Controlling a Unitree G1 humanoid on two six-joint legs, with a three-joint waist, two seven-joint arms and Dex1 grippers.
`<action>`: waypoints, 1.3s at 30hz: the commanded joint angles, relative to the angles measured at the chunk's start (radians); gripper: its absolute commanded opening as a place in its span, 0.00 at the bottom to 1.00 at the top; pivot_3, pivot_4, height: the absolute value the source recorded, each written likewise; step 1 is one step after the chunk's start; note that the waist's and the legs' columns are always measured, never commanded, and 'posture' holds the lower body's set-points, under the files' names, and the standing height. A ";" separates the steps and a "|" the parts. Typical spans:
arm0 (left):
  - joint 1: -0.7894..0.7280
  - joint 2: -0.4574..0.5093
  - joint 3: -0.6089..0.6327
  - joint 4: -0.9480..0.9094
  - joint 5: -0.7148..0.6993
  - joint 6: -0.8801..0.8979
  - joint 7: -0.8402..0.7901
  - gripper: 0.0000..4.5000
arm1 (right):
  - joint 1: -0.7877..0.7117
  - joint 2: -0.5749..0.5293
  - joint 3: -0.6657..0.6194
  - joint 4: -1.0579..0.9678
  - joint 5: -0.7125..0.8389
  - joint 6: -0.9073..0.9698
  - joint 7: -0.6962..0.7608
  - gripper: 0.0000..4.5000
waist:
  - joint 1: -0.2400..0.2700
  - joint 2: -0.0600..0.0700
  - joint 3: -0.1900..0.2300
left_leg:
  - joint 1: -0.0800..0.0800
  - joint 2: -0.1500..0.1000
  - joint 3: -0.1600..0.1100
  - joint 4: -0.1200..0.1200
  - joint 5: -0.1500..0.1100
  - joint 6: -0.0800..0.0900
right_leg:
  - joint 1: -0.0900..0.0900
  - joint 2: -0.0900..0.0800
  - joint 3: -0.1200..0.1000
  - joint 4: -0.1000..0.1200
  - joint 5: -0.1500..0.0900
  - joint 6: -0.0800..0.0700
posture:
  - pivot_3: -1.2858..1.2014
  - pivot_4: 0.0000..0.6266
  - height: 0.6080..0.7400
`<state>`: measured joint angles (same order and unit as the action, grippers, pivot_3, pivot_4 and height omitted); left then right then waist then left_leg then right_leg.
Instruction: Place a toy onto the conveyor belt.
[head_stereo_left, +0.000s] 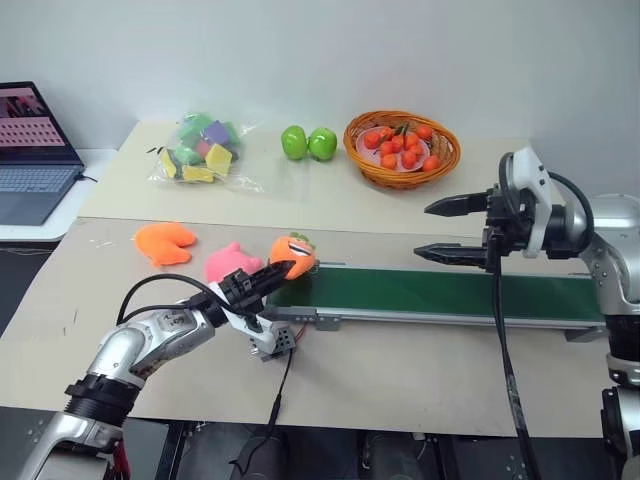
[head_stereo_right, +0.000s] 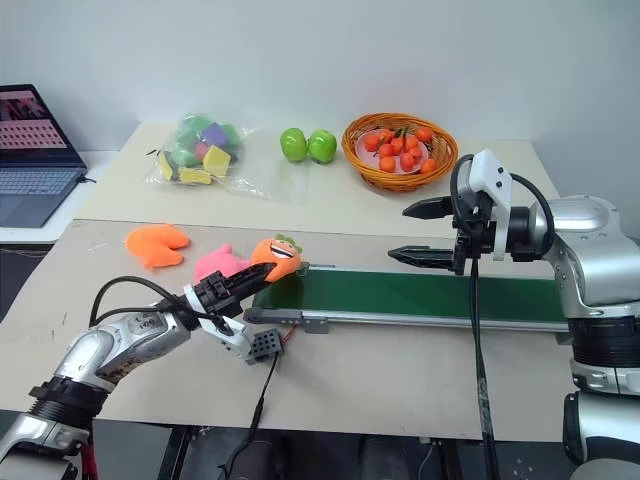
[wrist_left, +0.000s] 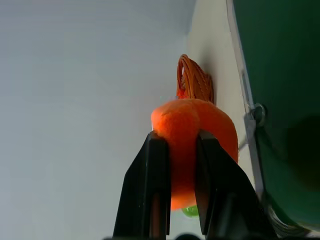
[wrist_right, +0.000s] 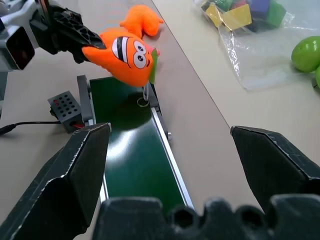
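A: Where does the small rounded bright-orange plush toy (head_stereo_left: 294, 255) with the white, dark and green face marks sit?

B: Left of centre in the head view, pinched between the two black fingers of the left gripper (head_stereo_left: 272, 274), over the near end of the long dark-green conveyor belt (head_stereo_left: 440, 293) in its grey metal frame. The toy dents where the fingers (wrist_left: 150, 190) press, so it is judged soft and light, not fragile, with a fuzzy skin that should not slip. A pinch across the body's middle suits it.

A: And the right gripper (head_stereo_left: 448, 230)?

B: Hovers right of centre above the belt, jaws spread wide, nothing in them.

A: Count?

B: One face-marked toy, one plain orange lobed plush (head_stereo_left: 165, 242), one pink plush (head_stereo_left: 230, 262), both lying left of the belt. Further up the frame: one clear bag of coloured blocks (head_stereo_left: 200, 150), two green apples (head_stereo_left: 308, 143), one wicker basket (head_stereo_left: 445, 160) of small orange fruit. One laptop (head_stereo_left: 35, 150) at the far left edge.
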<state>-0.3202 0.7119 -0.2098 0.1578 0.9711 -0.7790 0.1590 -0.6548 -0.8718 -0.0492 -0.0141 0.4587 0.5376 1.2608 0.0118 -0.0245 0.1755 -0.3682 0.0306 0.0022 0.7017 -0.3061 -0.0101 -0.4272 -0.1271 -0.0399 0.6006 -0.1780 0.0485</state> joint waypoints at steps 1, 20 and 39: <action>-0.026 0.006 -0.034 0.066 0.039 -0.006 0.089 0.15 | 0.000 -0.016 -0.043 -0.046 0.036 0.018 -0.009 1.00 | 0.000 0.000 0.000 | 0.000 0.000 0.000 0.000 0.000 0.000 | 0.000 0.000 0.000 0.000 0.000 0.000 | 0.52 0.24 0.99; -0.062 0.014 -0.143 0.190 -0.046 -0.096 0.137 0.39 | 0.014 -0.039 -0.046 -0.054 0.049 0.025 -0.025 1.00 | 0.000 0.001 0.000 | 0.001 0.000 0.000 0.001 0.000 0.000 | 0.000 0.000 0.000 0.002 0.000 0.000 | 0.52 0.24 0.99; 0.076 0.129 -0.011 -0.023 -0.686 -0.011 -0.279 1.00 | -0.035 -0.003 0.004 0.027 0.011 -0.039 0.001 1.00 | -0.004 0.003 -0.001 | 0.001 0.001 0.001 0.001 0.000 0.000 | 0.000 0.000 0.000 0.002 0.000 0.000 | 0.52 0.24 0.99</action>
<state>-0.2537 0.8276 -0.2195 0.1974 0.4805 -0.8537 0.0116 -0.6580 -0.8745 -0.0333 0.0139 0.4725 0.5303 1.2511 0.0078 -0.0216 0.1745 -0.3676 0.0315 0.0029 0.7025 -0.3060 -0.0103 -0.4273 -0.1273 -0.0399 0.6026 -0.1781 0.0485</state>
